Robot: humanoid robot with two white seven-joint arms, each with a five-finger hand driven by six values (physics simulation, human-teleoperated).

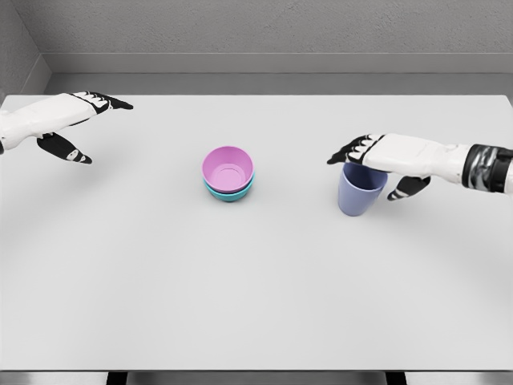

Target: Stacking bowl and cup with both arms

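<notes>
A pink bowl (228,169) sits nested inside a teal bowl (230,194) at the middle of the white table (256,297). To its right a lavender cup (357,200) stands upright. My right hand (365,178) hovers at the cup's rim. Its fingers (350,151) stretch straight out over the top and the thumb (407,188) hangs just off the cup's right side, so the hand is open and not closed on the cup. At the far left, well away from the bowls, my left hand (102,132) is held above the table, open with its fingers spread.
A grey wall (256,32) runs behind the table's far edge. The table's front edge lies near the bottom of the view.
</notes>
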